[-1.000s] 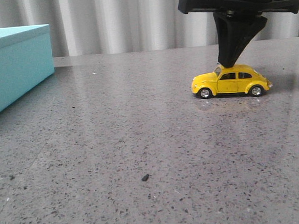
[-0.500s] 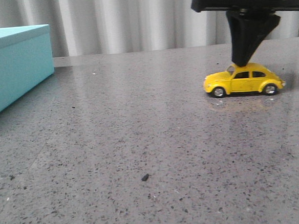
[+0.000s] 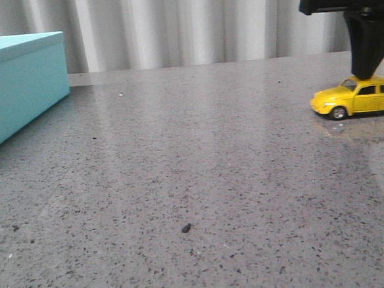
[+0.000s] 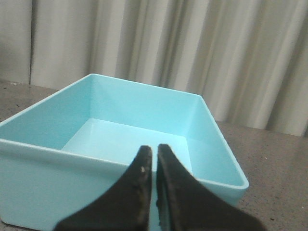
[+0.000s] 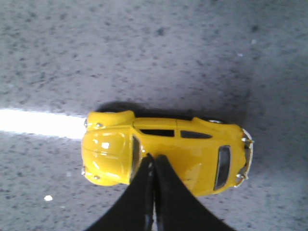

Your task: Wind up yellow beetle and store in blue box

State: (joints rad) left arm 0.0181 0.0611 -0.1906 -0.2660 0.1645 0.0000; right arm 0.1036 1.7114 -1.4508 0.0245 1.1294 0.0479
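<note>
Grey speckled table [image 3: 180,158], dark crumb [image 3: 186,228] mid-surface

Speckled table [image 3: 180,158]: beetle [image 3: 357,98], box [image 3: 16,84], maybe debris [image 3: 186,228]

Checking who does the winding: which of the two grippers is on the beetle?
The right gripper: its closed jaws press on the yellow beetle's roof. The left gripper points towards the open blue box.

Both arms — jaws closed
</note>
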